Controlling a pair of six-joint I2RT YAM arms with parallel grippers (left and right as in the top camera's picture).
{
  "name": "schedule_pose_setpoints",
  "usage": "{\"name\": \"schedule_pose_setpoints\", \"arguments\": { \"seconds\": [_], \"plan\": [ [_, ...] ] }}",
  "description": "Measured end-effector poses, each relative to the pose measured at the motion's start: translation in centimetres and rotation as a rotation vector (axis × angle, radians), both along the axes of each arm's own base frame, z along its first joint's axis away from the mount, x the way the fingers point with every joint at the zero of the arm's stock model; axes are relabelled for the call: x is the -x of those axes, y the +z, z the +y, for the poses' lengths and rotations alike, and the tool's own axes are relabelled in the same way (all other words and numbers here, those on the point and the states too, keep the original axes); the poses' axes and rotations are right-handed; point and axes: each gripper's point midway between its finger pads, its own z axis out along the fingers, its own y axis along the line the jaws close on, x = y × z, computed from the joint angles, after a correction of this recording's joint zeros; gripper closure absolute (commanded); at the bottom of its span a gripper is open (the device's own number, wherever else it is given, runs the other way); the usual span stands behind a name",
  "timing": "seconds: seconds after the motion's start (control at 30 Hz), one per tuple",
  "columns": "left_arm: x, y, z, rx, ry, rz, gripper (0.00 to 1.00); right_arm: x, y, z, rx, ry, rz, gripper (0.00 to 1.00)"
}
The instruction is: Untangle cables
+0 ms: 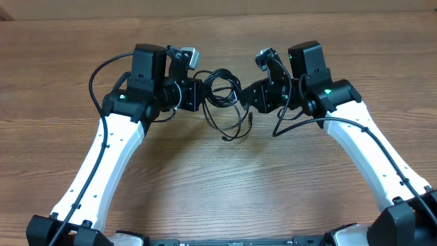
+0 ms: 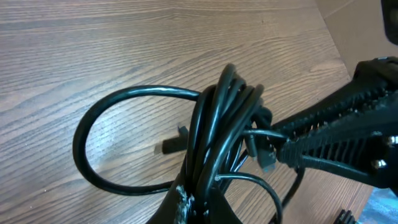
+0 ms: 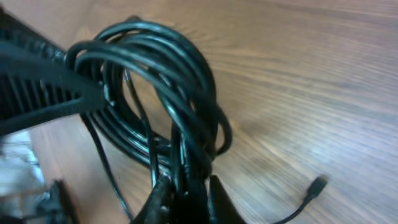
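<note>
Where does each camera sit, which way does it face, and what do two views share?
Overhead: above the table, looking down on both arms and the cables.
Left wrist: on the left arm, looking past the left fingers at the cables.
Right wrist: on the right arm, past the right fingers at the cables.
Shared: both wrist views show the gripped cables.

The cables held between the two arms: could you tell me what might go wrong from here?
Both arms' jaws are shut on one coiled bundle of cables; pulling apart could tighten the loops into a knot. The loose plug tip trailing over the table might snag in a loop. The jaws sit close together, so they may collide.
</note>
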Motion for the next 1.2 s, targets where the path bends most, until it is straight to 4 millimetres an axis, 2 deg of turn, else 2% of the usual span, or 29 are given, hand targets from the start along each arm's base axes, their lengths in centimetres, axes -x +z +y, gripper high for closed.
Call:
{"name": "schedule_pose_setpoints", "arguments": {
  "seconds": [0.1, 0.23, 0.4, 0.67, 0.83, 0.87, 0.93, 0.97, 1.07, 1.2],
  "plan": [
    [0.0, 0.0, 0.0, 0.000, 0.002, -0.001, 0.96, 0.5, -0.4, -0.2, 0.012, -0.001, 0.027, 0.96],
    [-0.1, 0.0, -0.1, -0.006, 0.004, -0.008, 0.96, 0.6, -1.9, -1.5, 0.098, -0.061, 0.067, 0.96],
    [-0.3, -0.1, -0.3, -0.009, 0.008, -0.011, 0.96, 0.2, -4.4, -5.2, 0.301, -0.259, 0.126, 0.96],
    [-0.7, -0.3, 0.1, -0.032, 0.031, -0.017, 0.96, -0.9, -5.2, -8.9, 0.446, -0.472, 0.121, 0.96],
    [-1.0, -0.4, 0.6, -0.037, 0.052, -0.016, 0.96, -1.0, -5.6, -13.0, 0.532, -0.756, 0.169, 0.96],
    [-1.2, -0.4, 1.1, -0.041, 0.066, -0.016, 0.96, -1.1, -5.6, -14.1, 0.539, -0.816, 0.176, 0.93],
    [-1.5, -0.4, 1.8, -0.042, 0.087, -0.015, 0.96, -1.4, -5.5, -16.4, 0.532, -0.939, 0.200, 0.77],
    [-1.5, -0.4, 1.9, -0.038, 0.088, -0.013, 0.96, -1.6, -5.5, -17.0, 0.515, -0.975, 0.210, 0.75],
    [-1.7, -0.4, 2.1, -0.044, 0.098, -0.016, 0.96, -2.2, -5.4, -18.1, 0.480, -1.025, 0.219, 0.70],
    [-2.1, -0.5, 2.9, -0.059, 0.125, -0.019, 0.96, -2.8, -5.3, -17.6, 0.451, -0.908, 0.207, 0.72]
  ]
}}
